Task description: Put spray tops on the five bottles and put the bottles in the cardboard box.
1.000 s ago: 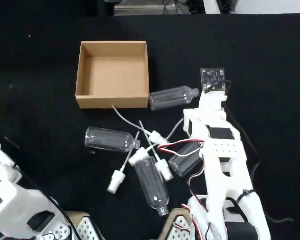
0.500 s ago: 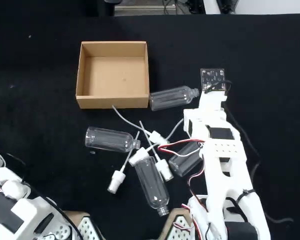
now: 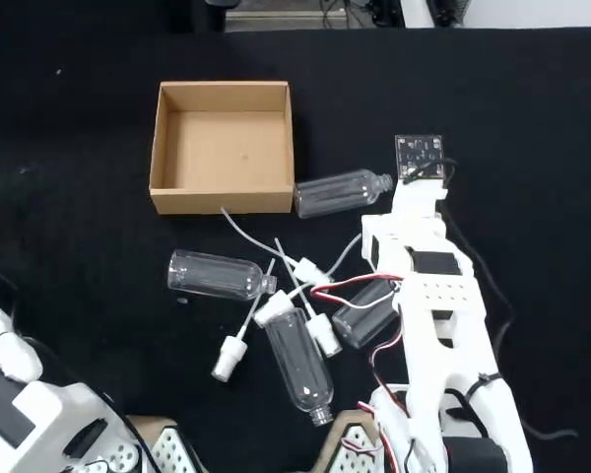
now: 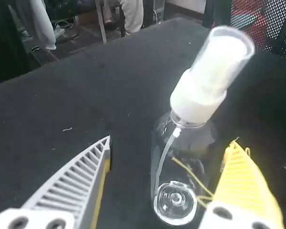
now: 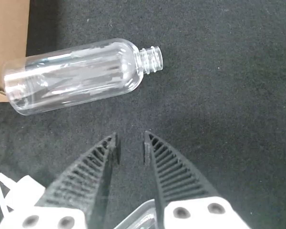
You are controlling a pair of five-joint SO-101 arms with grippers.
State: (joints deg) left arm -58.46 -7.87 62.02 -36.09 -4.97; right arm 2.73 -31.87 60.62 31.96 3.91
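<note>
The cardboard box [image 3: 222, 148] stands open at the back left. A capless clear bottle [image 3: 340, 192] [image 5: 76, 76] lies beside its corner, just ahead of my right gripper [image 5: 131, 138], which is open a little with nothing between its fingers. Two more bare bottles [image 3: 217, 275] [image 3: 300, 363] lie on the cloth, and a third [image 3: 364, 313] sits partly under the right arm [image 3: 428, 296]. Several white spray tops [image 3: 310, 268] lie among them. My left gripper [image 4: 170, 142] is open around a bottle with a spray top [image 4: 207, 81]. That bottle is near the yellow finger and clear of the grey one.
The black cloth covers the whole table [image 3: 532, 118]. The left arm's body [image 3: 30, 414] fills the front left corner. Thin dip tubes [image 3: 241, 232] trail from the spray tops toward the box. Red and white wires [image 3: 345, 288] hang by the right arm.
In the high view the left arm's body has shifted a little in the front left corner. The right arm, the bottles, the spray tops and the box have not moved.
</note>
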